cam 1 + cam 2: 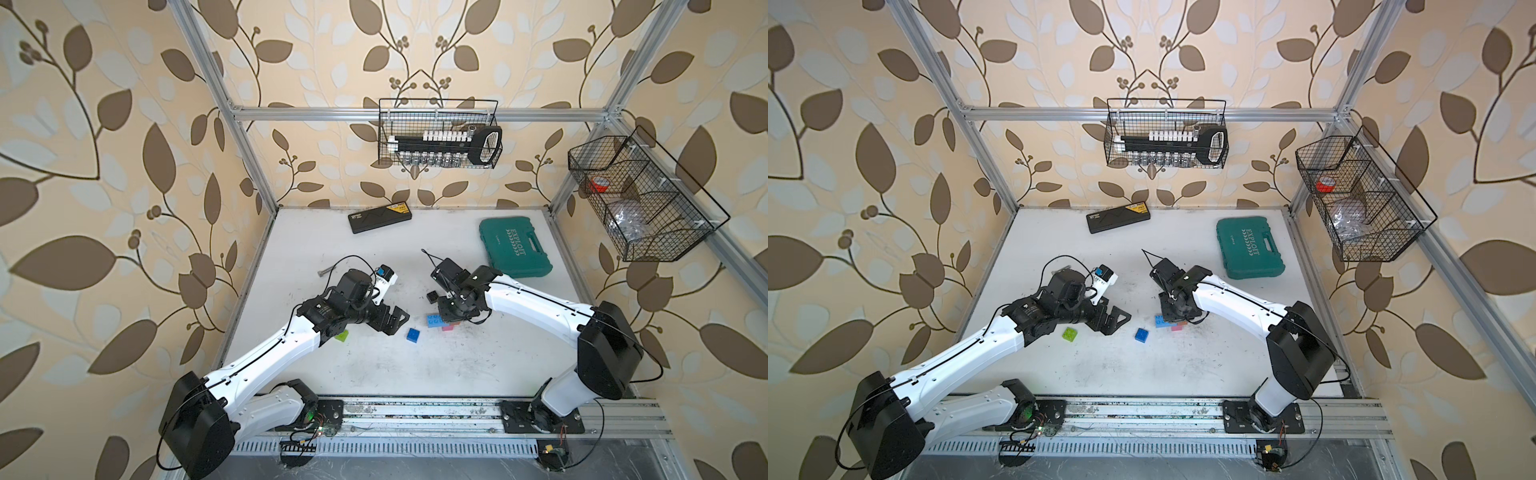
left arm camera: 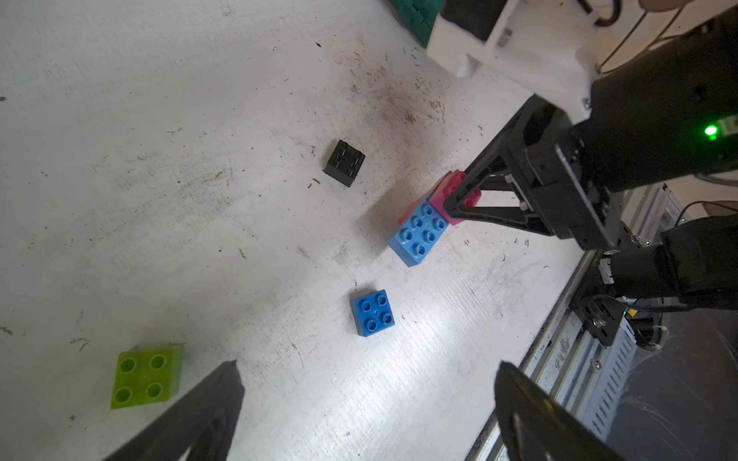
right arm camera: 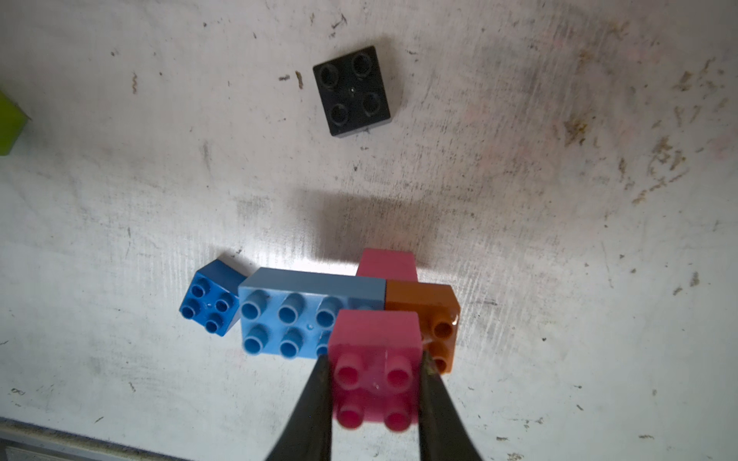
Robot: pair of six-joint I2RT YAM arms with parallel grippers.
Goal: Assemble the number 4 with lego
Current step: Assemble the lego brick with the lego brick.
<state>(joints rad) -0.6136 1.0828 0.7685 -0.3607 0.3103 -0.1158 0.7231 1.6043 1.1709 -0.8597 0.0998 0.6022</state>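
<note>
white tabletop (image 1: 374, 374) runs bare and scuffed from the arms to the near rail (image 1: 415, 409), and this is the widest free ground. aluminium frame posts (image 1: 249, 166) close the back corners.

teal tool case (image 1: 515, 247) sits at the far right and flat black box (image 1: 380, 218) near the back edge. both are well apart from the bricks.

black brick (image 2: 344, 163) stands alone beyond the cluster. lime green brick (image 2: 147, 375) lies just beside one finger of the left gripper (image 1: 400, 321), which hangs spread wide above the table. dark blue brick (image 2: 372, 313) lies ahead of it, near the free end of the light blue brick (image 3: 295, 315) but not touching.

right gripper (image 3: 374, 371) pinches a pink brick (image 3: 375, 331) by two opposite sides, over the joint where the light blue brick meets the orange brick (image 3: 423, 299). second pink brick (image 3: 387, 263) shows behind that joint. whether the held brick is seated cannot be told.
</note>
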